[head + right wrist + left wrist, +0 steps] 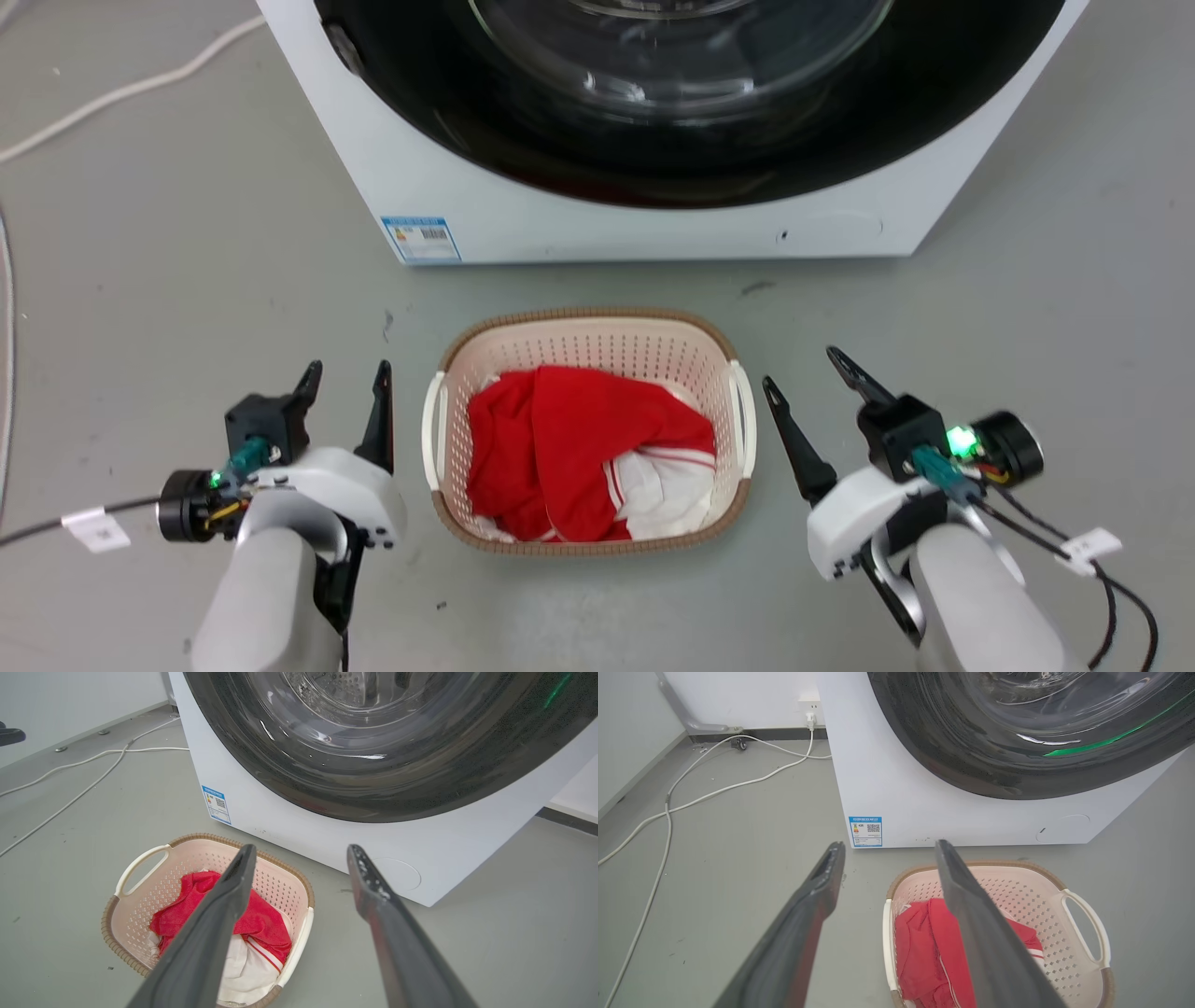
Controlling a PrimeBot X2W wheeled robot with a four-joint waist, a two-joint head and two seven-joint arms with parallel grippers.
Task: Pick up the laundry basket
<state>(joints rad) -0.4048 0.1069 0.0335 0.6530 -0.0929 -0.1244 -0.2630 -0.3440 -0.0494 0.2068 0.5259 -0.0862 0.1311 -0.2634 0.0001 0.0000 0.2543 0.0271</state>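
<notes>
The cream-white perforated plastic laundry basket [607, 353] with its brown woven-look rim sits on the grey floor [187, 280] in the lower middle of the head view. It is just in front of the white washing machine [439, 177] that fills the top of the frame. A red and white cloth [579, 439] lies heaped inside it.

The basket's long axis runs left to right across the frame, so its two white loop handles face outward. The left handle [432, 429] faces the left hand [349, 373], and the right handle [747, 420] faces the right hand [799, 367]. Both hands are released, fingers spread and grasping nothing, each flanking the basket without touching it. The right hand's inner finger looks just beside its handle; the left hand's is a little farther off.

In the wrist views the basket lies below and inward of each hand's fingers. By my judgement, each hand must move inward and down onto its own handle, and the lift needs both together.
</notes>
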